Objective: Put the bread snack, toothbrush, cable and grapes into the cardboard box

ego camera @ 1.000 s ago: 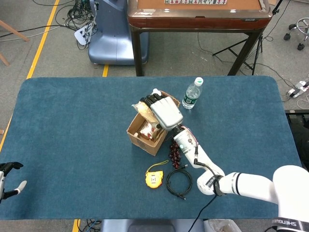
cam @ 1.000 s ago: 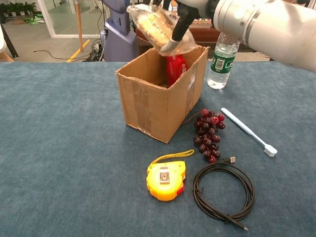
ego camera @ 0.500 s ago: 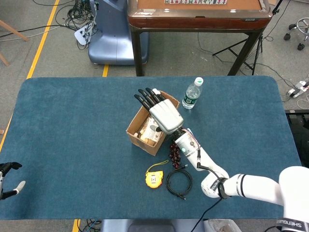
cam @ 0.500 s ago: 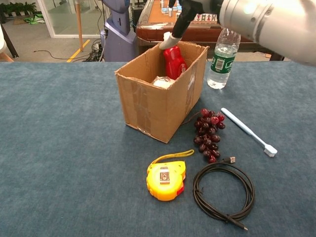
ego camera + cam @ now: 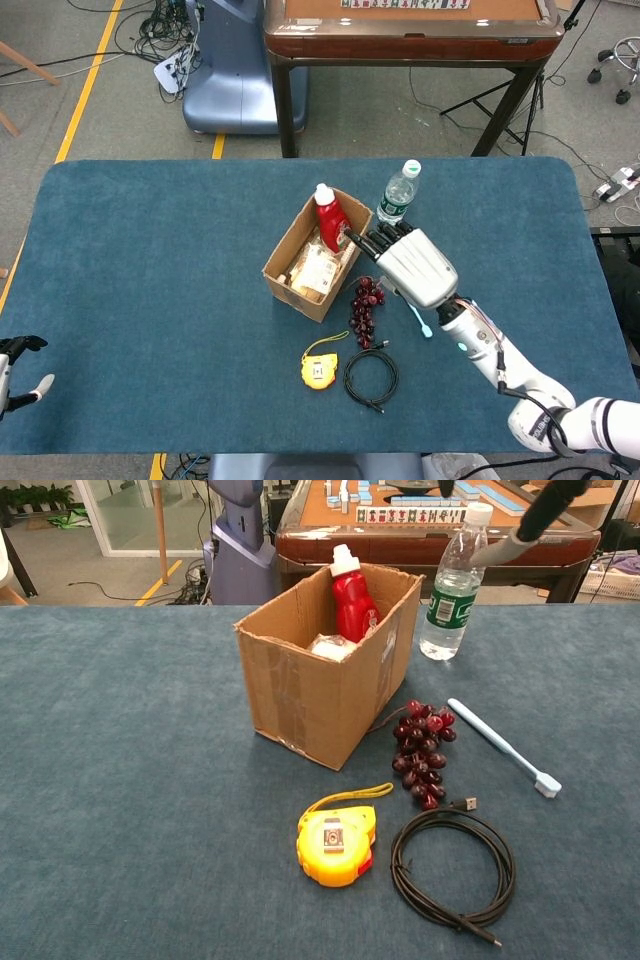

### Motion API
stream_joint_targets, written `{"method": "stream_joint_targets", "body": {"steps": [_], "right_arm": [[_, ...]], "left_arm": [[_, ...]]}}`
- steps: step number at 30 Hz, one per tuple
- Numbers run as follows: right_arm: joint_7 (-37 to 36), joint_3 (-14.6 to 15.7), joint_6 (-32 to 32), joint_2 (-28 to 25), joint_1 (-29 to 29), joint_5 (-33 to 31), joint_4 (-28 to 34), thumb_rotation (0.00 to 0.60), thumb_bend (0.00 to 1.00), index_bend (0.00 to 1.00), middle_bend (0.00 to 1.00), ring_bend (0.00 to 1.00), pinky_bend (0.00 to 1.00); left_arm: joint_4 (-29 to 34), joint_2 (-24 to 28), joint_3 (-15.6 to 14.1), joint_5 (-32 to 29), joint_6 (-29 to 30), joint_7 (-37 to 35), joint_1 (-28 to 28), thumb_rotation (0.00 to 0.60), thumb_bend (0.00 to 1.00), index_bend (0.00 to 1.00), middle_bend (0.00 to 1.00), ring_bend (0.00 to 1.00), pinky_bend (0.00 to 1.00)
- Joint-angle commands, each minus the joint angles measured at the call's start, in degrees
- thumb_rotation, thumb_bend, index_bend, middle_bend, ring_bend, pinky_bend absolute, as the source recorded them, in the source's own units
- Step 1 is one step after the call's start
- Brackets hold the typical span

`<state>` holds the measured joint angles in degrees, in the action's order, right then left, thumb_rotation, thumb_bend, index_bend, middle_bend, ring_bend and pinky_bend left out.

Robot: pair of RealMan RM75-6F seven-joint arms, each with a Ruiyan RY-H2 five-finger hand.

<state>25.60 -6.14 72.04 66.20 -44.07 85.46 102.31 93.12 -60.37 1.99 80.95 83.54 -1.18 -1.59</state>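
Observation:
The cardboard box (image 5: pixel 293 288) (image 5: pixel 300 695) stands mid-table. The wrapped bread snack (image 5: pixel 318 272) (image 5: pixel 329 646) lies inside it beside a red bottle (image 5: pixel 328 218) (image 5: pixel 352 598). My right hand (image 5: pixel 415 265) hovers right of the box, above the table, fingers spread and holding nothing; only its fingers (image 5: pixel 535 515) show in the chest view. Dark red grapes (image 5: pixel 366 310) (image 5: pixel 422 750) lie by the box's right corner. The light blue toothbrush (image 5: pixel 500 745) (image 5: pixel 419 321) lies right of them. The coiled black cable (image 5: pixel 371 376) (image 5: pixel 452 875) sits nearer the front. My left hand (image 5: pixel 18 375) is at the front left edge, empty.
A yellow tape measure (image 5: pixel 318 370) (image 5: pixel 337 842) lies in front of the box, left of the cable. A water bottle (image 5: pixel 398 193) (image 5: pixel 455 585) stands behind the box's right side. Beyond the table's far edge stand a wooden table and a blue machine base.
My right hand let the bread snack drop into the box, then drew back to the right, off the box and over the toothbrush area. The left hand stayed put.

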Motion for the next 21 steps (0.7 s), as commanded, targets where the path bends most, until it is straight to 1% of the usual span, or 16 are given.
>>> {"method": "stream_joint_targets", "body": {"steps": [1, 4, 8, 13, 17, 21], "right_arm": [[-4.1, 2.8, 2.1, -1.0, 2.8, 4.5, -3.7, 0.6, 0.0, 0.28, 0.62, 0.57, 0.67], [-6.9, 4.7, 2.6, -0.6, 4.5, 7.2, -7.8, 0.6, 0.0, 0.31, 0.73, 0.67, 0.76], [-9.1, 6.6, 3.5, 1.0, 6.3, 9.9, -13.8, 0.6, 0.0, 0.31, 0.82, 0.76, 0.83], [-13.7, 8.3, 4.3, 3.5, 8.2, 12.3, -20.4, 0.6, 0.0, 0.31, 0.94, 0.87, 0.9], [-15.5, 9.4, 4.9, 5.5, 9.6, 13.8, -25.2, 0.6, 0.0, 0.31, 0.99, 0.92, 0.92], [-16.7, 10.6, 4.4, 7.3, 10.8, 14.5, -29.0, 0.6, 0.0, 0.31, 1.0, 0.93, 0.93]], "left_arm": [[-0.1, -0.1, 0.1, -0.2, -0.2, 0.2, -0.1, 0.6, 0.21, 0.38, 0.4, 0.31, 0.49], [-0.2, -0.2, 0.0, -0.4, -0.3, 0.4, -0.1, 0.6, 0.21, 0.38, 0.4, 0.31, 0.49], [-0.4, -0.4, 0.0, -0.6, -0.6, 0.7, -0.2, 0.6, 0.21, 0.38, 0.4, 0.31, 0.49], [-0.5, -0.5, 0.0, -0.8, -0.8, 0.8, -0.2, 0.6, 0.21, 0.38, 0.41, 0.31, 0.49], [-0.6, -0.5, 0.1, -1.0, -1.0, 0.8, -0.2, 0.6, 0.21, 0.38, 0.4, 0.31, 0.49], [-0.7, -0.6, 0.1, -1.1, -1.1, 0.8, -0.3, 0.6, 0.21, 0.38, 0.41, 0.31, 0.49]]}}
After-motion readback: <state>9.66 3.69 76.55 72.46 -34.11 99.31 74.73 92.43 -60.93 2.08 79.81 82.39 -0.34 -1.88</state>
